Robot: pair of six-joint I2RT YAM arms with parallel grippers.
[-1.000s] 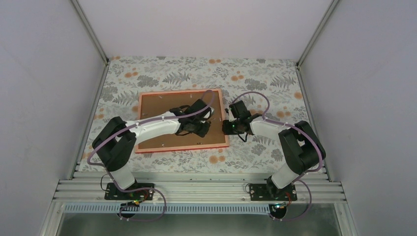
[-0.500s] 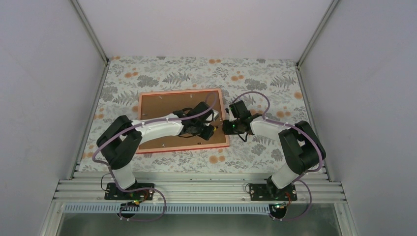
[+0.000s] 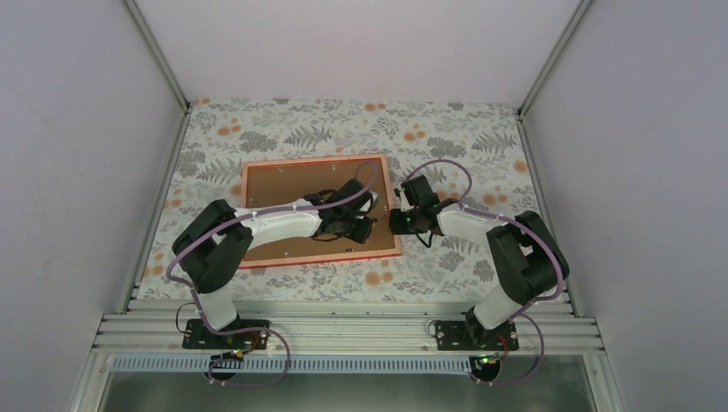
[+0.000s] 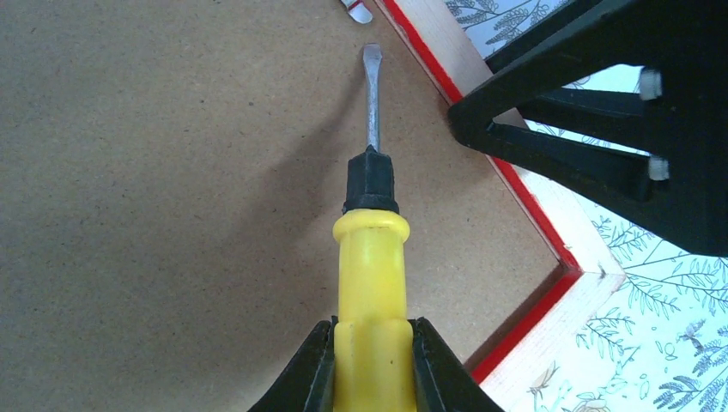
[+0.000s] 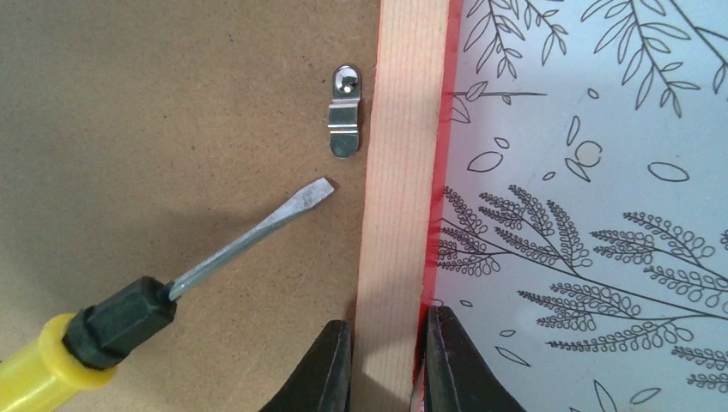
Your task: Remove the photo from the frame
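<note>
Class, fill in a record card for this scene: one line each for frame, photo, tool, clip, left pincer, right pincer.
frame: red-edged, face down, brown backing up
photo: not visible
tool: yellow-handled screwdriver, tip just short of clip
clip: metal, on backing beside rail
left pincer: shut on screwdriver handle
right pincer: shut on frame rail

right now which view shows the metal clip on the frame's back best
The right wrist view: the metal clip shows whole and sharp beside the frame rail, the screwdriver tip just short of it. The left wrist view catches only a sliver at its top edge; in the top external view it is too small to make out.
</note>
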